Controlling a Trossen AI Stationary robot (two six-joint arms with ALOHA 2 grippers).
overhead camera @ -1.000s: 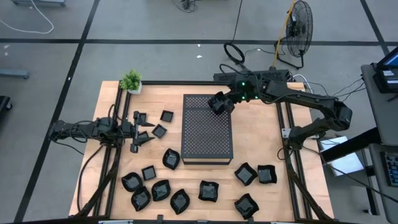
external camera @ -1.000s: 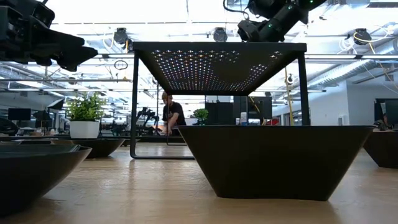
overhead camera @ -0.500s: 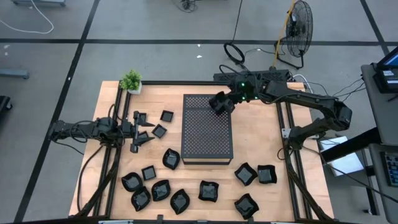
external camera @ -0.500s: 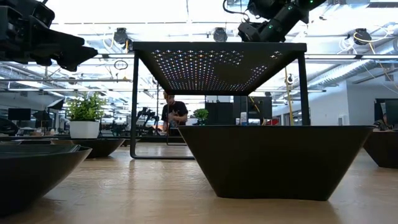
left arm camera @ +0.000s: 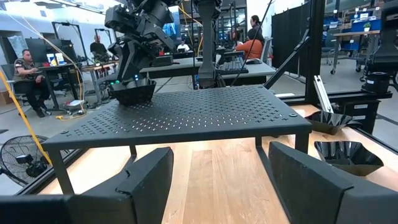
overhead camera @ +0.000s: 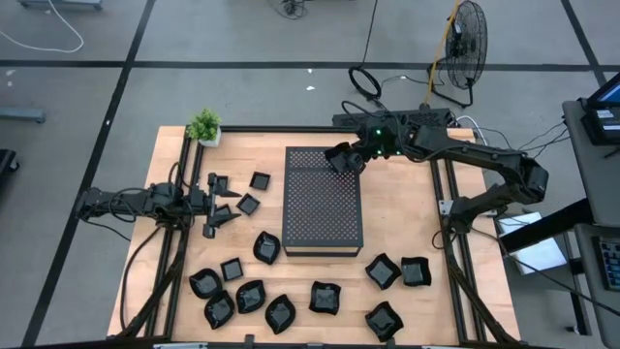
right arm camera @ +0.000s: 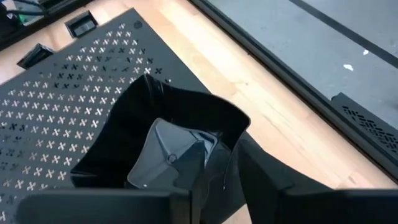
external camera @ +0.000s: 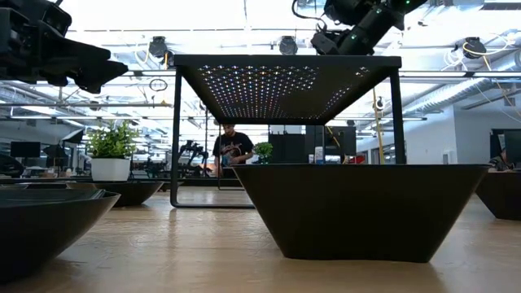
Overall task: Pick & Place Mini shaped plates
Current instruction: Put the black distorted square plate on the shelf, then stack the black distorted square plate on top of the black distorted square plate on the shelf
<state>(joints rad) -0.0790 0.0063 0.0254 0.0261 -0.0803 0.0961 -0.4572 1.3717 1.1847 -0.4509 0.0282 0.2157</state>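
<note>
**One plate going onto the perforated stand, the rest waiting**

Nearest me, along the front edge of the surface (overhead camera: 387, 208), I count a loose scatter of mini shaped plates (overhead camera: 279, 312): a cluster at front left and a smaller group at front right (overhead camera: 383, 271). None of these has been moved onto anything yet, as far as I can judge from how they lie.

A little farther in, on the left side, my left claw (overhead camera: 221, 206) hangs well above the wood with its fingers spread wide and nothing between them. A few more small dishes (overhead camera: 260, 180) lie just beside it. This arm is waiting.

In the middle stands the perforated stand (overhead camera: 324, 208), a dark raised platform on legs. Its top looks bare except at the far corner.

At that far corner is my right claw (overhead camera: 341, 160), low over the stand, with one wavy-rimmed plate (right arm camera: 168, 134) under it. From the left wrist view this dish (left arm camera: 132, 92) appears to sit on the perforated top. The right wrist view shows a finger (right arm camera: 261, 177) on the outside of the rim and another inside the bowl; the jaws look partly parted, and I cannot tell whether they grip the rim or have just let go.

My reading: this is the first plate delivered, or nearly so. Roughly fifteen are left on the wood, so the job has barely begun.
</note>
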